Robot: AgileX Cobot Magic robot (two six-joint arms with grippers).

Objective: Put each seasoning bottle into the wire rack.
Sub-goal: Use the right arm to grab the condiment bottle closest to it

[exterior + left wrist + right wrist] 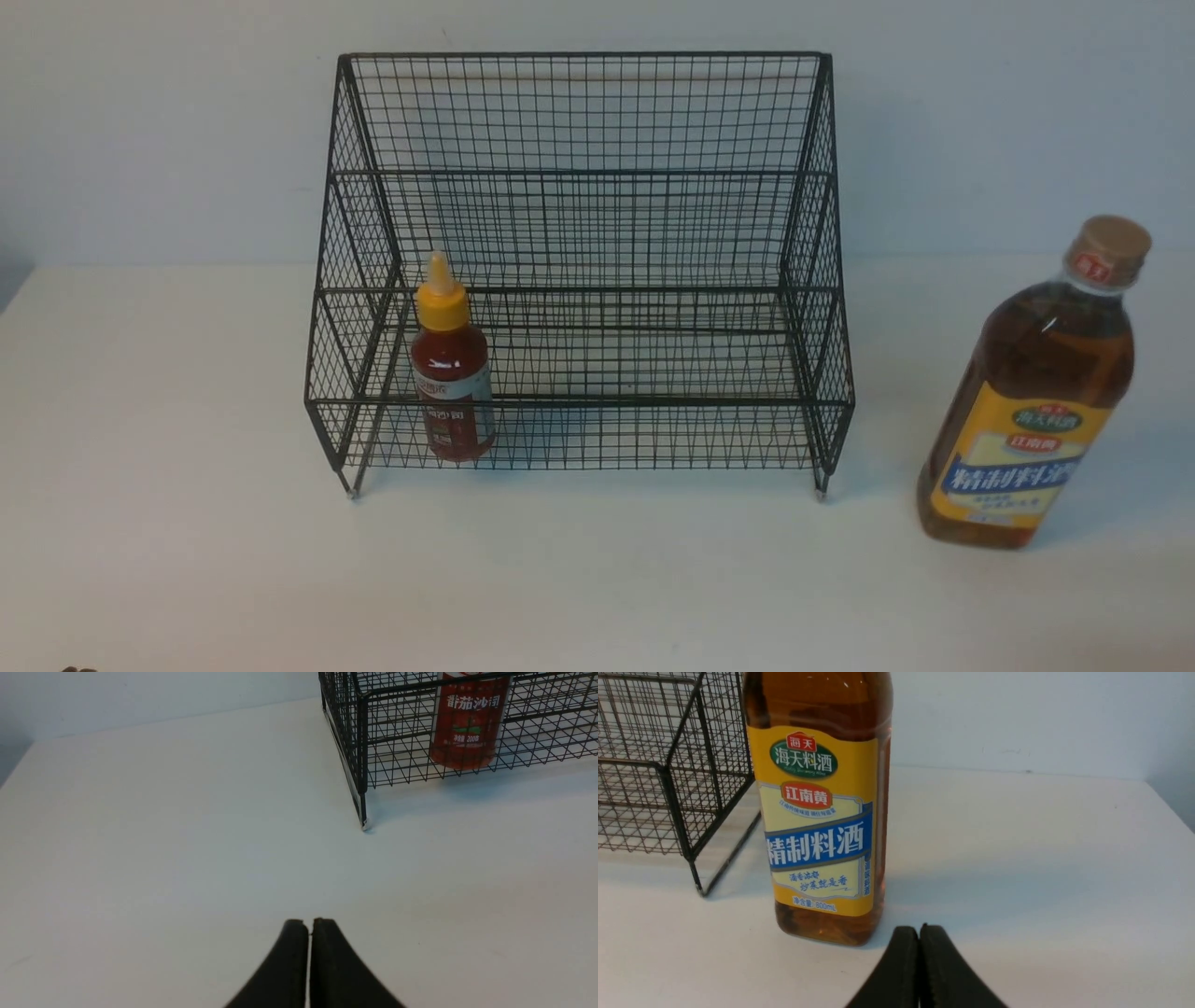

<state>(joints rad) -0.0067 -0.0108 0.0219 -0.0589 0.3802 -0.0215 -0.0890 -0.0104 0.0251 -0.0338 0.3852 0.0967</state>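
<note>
The black wire rack [579, 233] stands at the middle back of the white table. A small red sauce bottle [452, 378] with a yellow nozzle cap stands upright inside its lower tier, near the left end; the left wrist view shows that bottle [468, 723] behind the mesh [359, 742]. A tall amber bottle [1027, 392] with a tan cap stands on the table right of the rack. My left gripper [310, 921] is shut and empty, low over bare table short of the rack's corner. My right gripper [919, 927] is shut and empty, just in front of the amber bottle [819, 812].
The rack's front left foot [365, 823] rests on the table ahead of the left gripper. Its right front foot [701, 891] stands close beside the amber bottle. A pale wall runs behind the table [187, 560].
</note>
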